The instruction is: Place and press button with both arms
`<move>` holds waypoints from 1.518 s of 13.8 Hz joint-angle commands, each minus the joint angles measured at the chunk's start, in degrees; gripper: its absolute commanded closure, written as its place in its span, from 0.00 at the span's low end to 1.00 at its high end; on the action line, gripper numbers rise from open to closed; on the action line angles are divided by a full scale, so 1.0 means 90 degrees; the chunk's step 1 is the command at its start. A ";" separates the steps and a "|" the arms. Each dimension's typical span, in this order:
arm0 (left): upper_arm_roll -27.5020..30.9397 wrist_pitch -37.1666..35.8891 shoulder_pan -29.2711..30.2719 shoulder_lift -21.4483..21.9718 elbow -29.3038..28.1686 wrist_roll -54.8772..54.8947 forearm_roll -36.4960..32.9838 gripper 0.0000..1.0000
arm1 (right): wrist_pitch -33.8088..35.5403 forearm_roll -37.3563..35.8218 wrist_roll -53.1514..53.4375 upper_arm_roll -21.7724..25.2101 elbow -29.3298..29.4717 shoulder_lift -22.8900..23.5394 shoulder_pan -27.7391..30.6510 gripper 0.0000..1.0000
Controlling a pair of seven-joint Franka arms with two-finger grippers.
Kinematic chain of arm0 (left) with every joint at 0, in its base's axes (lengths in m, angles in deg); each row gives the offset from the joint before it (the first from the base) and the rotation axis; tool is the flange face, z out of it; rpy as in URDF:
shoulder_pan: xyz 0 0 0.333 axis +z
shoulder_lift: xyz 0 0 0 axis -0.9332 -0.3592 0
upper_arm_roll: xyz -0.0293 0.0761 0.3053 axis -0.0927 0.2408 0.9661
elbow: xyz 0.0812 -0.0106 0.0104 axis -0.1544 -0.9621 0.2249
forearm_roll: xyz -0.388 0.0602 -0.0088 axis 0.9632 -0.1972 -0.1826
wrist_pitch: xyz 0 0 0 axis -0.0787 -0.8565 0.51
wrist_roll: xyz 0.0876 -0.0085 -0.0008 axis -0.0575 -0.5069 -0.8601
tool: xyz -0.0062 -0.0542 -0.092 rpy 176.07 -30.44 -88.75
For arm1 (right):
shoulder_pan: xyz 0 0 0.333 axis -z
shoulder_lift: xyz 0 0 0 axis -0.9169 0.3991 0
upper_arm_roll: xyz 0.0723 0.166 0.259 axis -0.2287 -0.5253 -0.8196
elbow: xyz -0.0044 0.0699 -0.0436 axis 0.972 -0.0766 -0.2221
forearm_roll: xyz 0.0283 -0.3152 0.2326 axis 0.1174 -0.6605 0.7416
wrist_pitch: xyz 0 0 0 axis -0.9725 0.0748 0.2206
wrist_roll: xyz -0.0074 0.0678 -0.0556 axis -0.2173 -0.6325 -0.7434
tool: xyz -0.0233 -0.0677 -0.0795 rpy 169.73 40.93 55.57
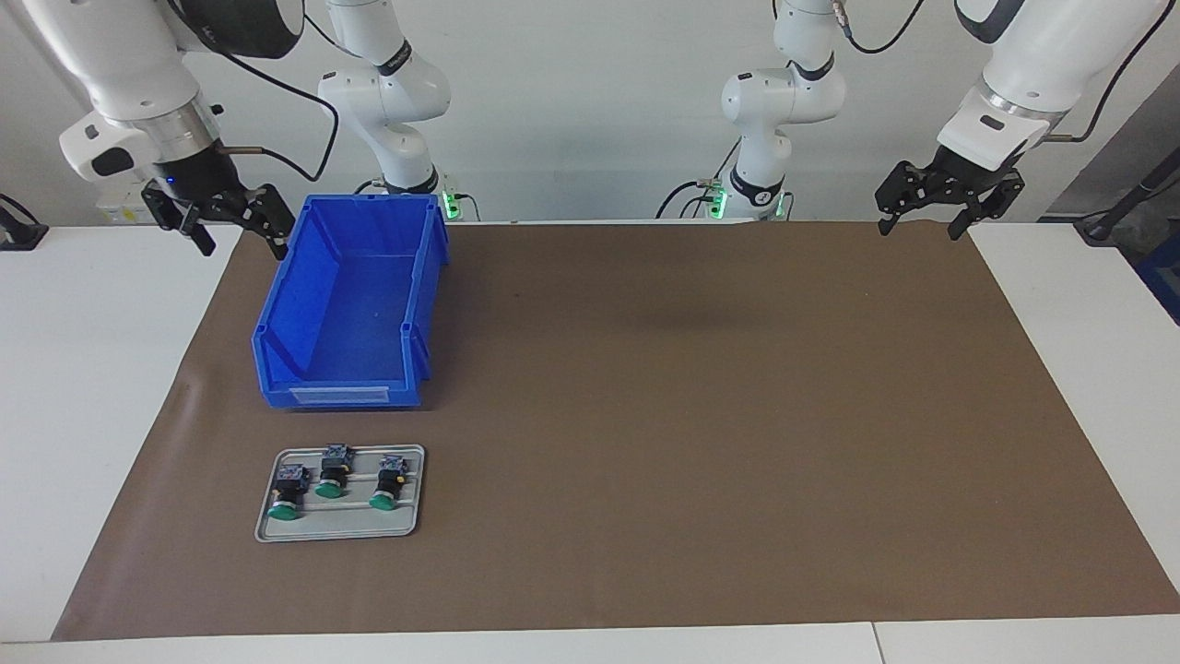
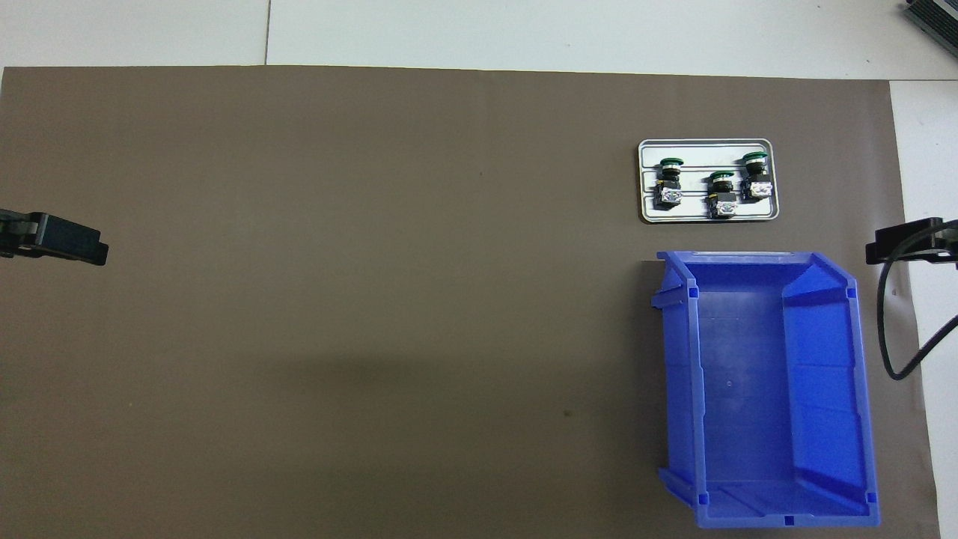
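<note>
Three green push-buttons (image 1: 332,470) lie on a grey tray (image 1: 339,527) at the blue bin's (image 1: 350,304) twelve o'clock on the counter, while left hand (image 1: 922,219) and right hand (image 1: 235,231) hang wide open, empty.

buttons: three I count, (image 1: 286,494), (image 1: 333,471), (image 1: 388,483)
grey tray (image 1: 337,531): one
blue bin (image 1: 348,304): one
brown mat (image 1: 701,415): one
my arms: two
my end effectors: two, left end effector (image 1: 949,208), right end effector (image 1: 221,226)
</note>
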 commanded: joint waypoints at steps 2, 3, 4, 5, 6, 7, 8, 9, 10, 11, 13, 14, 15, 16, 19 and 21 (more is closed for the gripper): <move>-0.0035 0.0007 0.0061 0.0150 -0.0175 0.0003 -0.0076 0.00 | -0.1355 0.0034 0.0049 -0.0057 0.0059 0.1179 0.0006 0.00; -0.0035 0.0007 0.0061 0.0159 -0.0175 0.0003 -0.0076 0.00 | -0.1776 0.0053 0.0069 -0.0067 0.0069 0.1501 -0.0014 0.00; -0.0035 0.0007 0.0061 0.0160 -0.0175 0.0003 -0.0076 0.00 | -0.2186 0.0102 0.0069 -0.0067 0.0069 0.1794 -0.0024 0.00; -0.0035 0.0007 0.0061 0.0160 -0.0175 0.0003 -0.0076 0.00 | -0.2538 0.0131 0.0069 -0.0067 0.0069 0.2039 -0.0024 0.00; -0.0035 0.0007 0.0061 0.0160 -0.0175 0.0003 -0.0076 0.00 | -0.2783 0.0141 0.0069 -0.0077 0.0069 0.2254 -0.0024 0.00; -0.0035 0.0007 0.0070 0.0150 -0.0175 0.0003 -0.0076 0.00 | -0.3008 0.0141 0.0059 -0.0077 0.0040 0.2450 -0.0034 0.00; -0.0035 0.0007 0.0061 0.0159 -0.0175 0.0003 -0.0076 0.00 | -0.3252 0.0151 0.0049 -0.0077 0.0020 0.2626 -0.0034 0.00; -0.0035 0.0007 0.0061 0.0150 -0.0175 0.0003 -0.0076 0.00 | -0.3458 0.0180 0.0030 -0.0086 0.0001 0.2773 -0.0034 0.00; -0.0035 0.0007 0.0070 0.0159 -0.0175 0.0003 -0.0076 0.00 | -0.3614 0.0248 0.0030 -0.0096 0.0001 0.2909 -0.0034 0.00; -0.0035 0.0007 0.0061 0.0160 -0.0175 0.0003 -0.0076 0.00 | -0.3790 0.0442 0.0030 -0.0145 0.0001 0.3085 -0.0034 0.00; -0.0035 0.0007 0.0061 0.0160 -0.0175 0.0013 -0.0076 0.00 | -0.4132 0.0727 0.0030 -0.0165 -0.0019 0.3349 -0.0034 0.00; -0.0035 0.0007 0.0061 0.0150 -0.0175 0.0004 -0.0076 0.00 | -0.4182 0.0747 0.0020 -0.0184 -0.0019 0.3427 -0.0043 0.00; -0.0035 0.0007 0.0061 0.0159 -0.0175 0.0003 -0.0076 0.00 | -0.4260 0.0747 0.0001 -0.0184 -0.0058 0.3496 -0.0053 0.00; -0.0035 0.0007 0.0061 0.0160 -0.0175 0.0003 -0.0076 0.00 | -0.4318 0.0757 -0.0086 -0.0184 -0.0155 0.3535 -0.0063 0.00; -0.0035 0.0007 0.0061 0.0160 -0.0175 0.0003 -0.0076 0.00 | -0.4553 0.0757 -0.0263 -0.0184 -0.0361 0.3536 -0.0043 0.00; -0.0035 0.0007 0.0061 0.0159 -0.0175 0.0003 -0.0076 0.00 | -0.4563 0.0757 -0.0273 -0.0184 -0.0370 0.3575 -0.0043 0.00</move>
